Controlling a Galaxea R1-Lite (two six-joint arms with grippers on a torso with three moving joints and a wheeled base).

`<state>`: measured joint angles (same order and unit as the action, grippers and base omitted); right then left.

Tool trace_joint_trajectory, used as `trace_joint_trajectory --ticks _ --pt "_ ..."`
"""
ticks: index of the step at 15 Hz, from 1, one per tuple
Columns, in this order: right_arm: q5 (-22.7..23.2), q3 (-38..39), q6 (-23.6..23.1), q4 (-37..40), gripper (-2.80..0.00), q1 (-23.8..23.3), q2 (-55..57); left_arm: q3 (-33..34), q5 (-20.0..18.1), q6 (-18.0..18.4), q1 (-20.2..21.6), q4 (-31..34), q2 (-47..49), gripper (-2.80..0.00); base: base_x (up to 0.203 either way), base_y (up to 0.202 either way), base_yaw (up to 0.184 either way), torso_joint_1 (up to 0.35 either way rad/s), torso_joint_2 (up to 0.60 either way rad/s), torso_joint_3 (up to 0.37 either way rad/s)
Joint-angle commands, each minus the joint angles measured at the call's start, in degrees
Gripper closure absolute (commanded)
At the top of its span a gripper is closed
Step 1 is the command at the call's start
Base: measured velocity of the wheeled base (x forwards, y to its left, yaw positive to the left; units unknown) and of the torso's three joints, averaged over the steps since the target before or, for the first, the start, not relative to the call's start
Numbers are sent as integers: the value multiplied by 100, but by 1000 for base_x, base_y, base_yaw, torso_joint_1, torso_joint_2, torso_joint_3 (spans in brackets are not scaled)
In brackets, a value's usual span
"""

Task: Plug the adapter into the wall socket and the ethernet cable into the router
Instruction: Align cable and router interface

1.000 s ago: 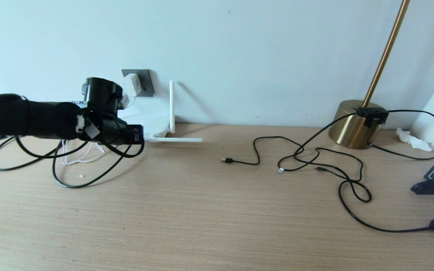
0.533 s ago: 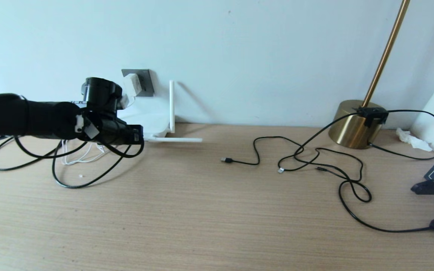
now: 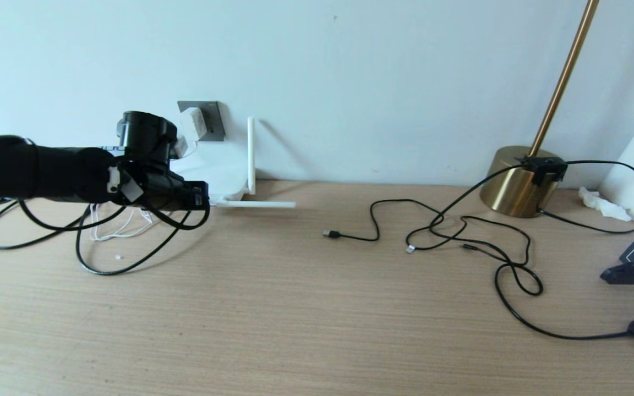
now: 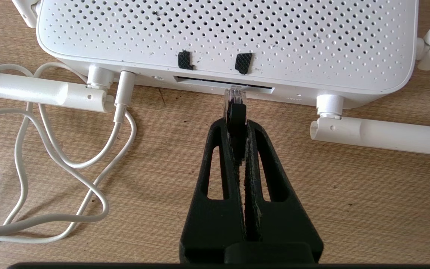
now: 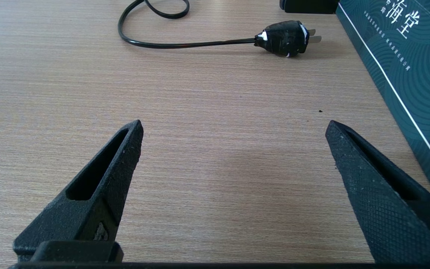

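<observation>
My left gripper [image 4: 236,125] is shut on the black boot of the ethernet cable [image 4: 236,114]. Its clear clip plug [image 4: 233,96] points at the dark port slot along the edge of the white router [image 4: 222,37], with its tip at the slot's mouth. In the head view the left gripper [image 3: 200,197] is low at the router [image 3: 215,170], and the ethernet cable [image 3: 108,268] loops on the table to the left and in front of it. The white adapter [image 3: 193,124] sits in the grey wall socket [image 3: 211,118]. Its white cord [image 4: 123,95] is plugged into the router. My right gripper [image 5: 233,129] hangs open over bare table.
Router antennas [image 4: 383,132] lie flat on either side of my left gripper. Black USB cables [image 3: 460,236] sprawl mid-right by a brass lamp base [image 3: 515,184]. A black mains plug [image 5: 284,37] and a teal box [image 5: 398,59] lie ahead of the right gripper.
</observation>
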<state>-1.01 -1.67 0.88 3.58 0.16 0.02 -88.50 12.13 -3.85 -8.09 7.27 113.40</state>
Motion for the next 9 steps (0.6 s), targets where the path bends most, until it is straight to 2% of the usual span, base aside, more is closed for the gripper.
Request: trace_joint_trajectory --ticks 1,9 --pt "-4 0 0 2 -280 2 6 -4 9 -1 1 -3 25 0 0 0 0 0 0 0" --pt "-1 0 0 2 -280 10 6 -53 -66 -224 1 -11 82 0 0 0 0 0 0 0"
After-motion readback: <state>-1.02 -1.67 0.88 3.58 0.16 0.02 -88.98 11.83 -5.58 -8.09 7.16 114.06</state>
